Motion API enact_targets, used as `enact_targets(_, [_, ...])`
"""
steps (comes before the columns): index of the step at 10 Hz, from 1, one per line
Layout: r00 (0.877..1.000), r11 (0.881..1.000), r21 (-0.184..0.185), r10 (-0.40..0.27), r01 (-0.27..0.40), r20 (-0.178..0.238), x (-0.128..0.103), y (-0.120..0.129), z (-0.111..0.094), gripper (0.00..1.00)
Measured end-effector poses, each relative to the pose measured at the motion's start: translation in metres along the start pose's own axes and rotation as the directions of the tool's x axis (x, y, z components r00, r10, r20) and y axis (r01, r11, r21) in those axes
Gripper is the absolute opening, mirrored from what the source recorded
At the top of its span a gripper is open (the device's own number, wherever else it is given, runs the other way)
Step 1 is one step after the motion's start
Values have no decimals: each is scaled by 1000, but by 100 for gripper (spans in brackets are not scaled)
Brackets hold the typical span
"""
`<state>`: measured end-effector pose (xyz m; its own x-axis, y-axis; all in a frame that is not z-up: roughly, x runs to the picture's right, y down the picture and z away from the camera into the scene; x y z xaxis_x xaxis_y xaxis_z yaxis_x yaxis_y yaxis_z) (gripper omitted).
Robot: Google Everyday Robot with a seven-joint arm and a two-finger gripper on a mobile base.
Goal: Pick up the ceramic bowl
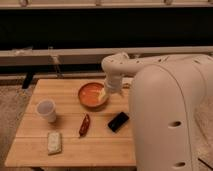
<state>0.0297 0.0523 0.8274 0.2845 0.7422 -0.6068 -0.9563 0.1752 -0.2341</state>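
Wooden table (100,152), pale packet (54,142) near its front edge, black phone (118,121) mid-table, white cup (46,110) left, ceramic bowl (91,95) behind, shallow, orange-red, darker rim, gripper (111,91) at its right rim, its hold impossible to tell, bare wood at far-left edge

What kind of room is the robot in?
Probably an indoor test room, maybe an office or lab: a wooden table on carpet, with dark panels and pale rails behind. The robot's claw hangs at the rim of the ceramic bowl.
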Motion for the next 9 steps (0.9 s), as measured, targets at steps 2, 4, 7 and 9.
enact_targets(2, [1000,1000,-6,15,-15,4,-7,-1,8,80])
enact_targets(4, [1000,1000,-8,17,-17,4,-14,-3,14,80])
enact_targets(7, [999,999,-15,39,-39,10,-19,-3,22,80])
enact_targets(9, [999,998,-18,54,-53,10,-22,-5,27,80])
